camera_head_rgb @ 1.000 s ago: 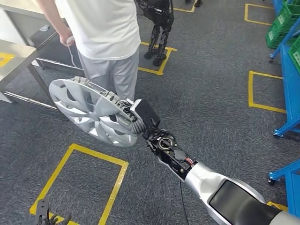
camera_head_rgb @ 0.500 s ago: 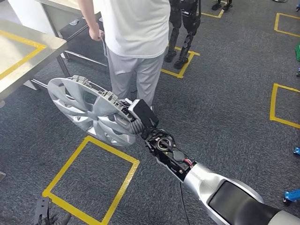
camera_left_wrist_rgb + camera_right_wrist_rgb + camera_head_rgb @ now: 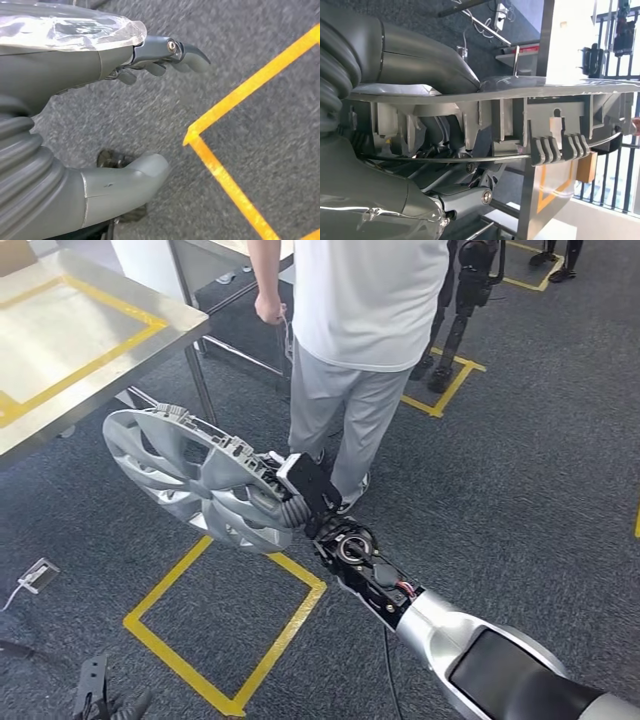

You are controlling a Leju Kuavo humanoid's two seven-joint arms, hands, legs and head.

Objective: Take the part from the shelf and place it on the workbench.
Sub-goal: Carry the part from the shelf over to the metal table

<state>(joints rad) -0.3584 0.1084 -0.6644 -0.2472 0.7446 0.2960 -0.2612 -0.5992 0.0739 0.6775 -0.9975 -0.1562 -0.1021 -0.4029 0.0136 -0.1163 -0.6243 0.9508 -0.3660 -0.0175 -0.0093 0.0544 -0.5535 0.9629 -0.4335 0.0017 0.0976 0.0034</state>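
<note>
Carpet point(image 3: 490, 470), dark grey, is marked with yellow tape squares point(image 3: 226, 625). The steel workbench point(image 3: 68, 335) stands at upper left, a person point(image 3: 362, 340) just beside its corner. The silver wheel cover point(image 3: 192, 475) is clamped at its rim by the right hand point(image 3: 290, 502), above open floor near the bench edge. The left hand point(image 3: 113, 115) hangs with fingers apart, holding nothing.

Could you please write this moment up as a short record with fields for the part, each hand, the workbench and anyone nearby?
part: silver wheel cover, held above the floor, tilted
right hand: right hand grips the wheel cover's rim
left hand: left hand holds nothing, fingers apart, over grey carpet
workbench: metal workbench with yellow tape lines, beyond the part
person: person stands beside the workbench
</note>
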